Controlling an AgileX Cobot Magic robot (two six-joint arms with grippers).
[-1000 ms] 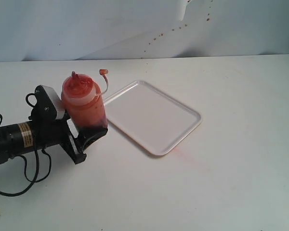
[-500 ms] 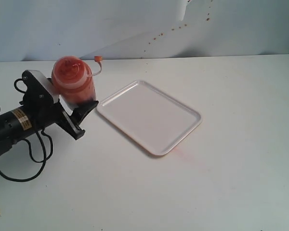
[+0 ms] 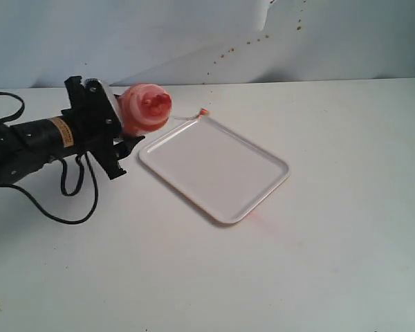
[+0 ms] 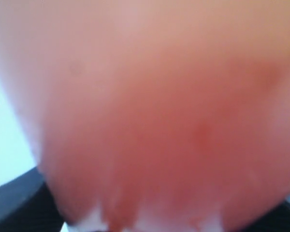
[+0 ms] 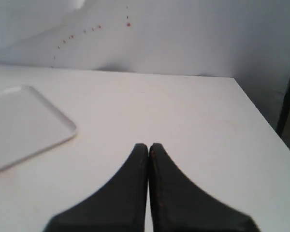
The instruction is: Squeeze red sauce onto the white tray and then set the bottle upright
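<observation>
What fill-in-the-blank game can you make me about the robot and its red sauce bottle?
The left gripper holds the bottle tipped over, not ____.
The red sauce shows through the bottle, but ____ of it lies on the white tray.
The right gripper is shut and holds ____.
Missing words: upright, none, nothing.

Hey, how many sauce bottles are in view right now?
1. The bottle is held in the left gripper, tipped on its side, just left of the tray in the exterior view. No other bottle shows.
</observation>
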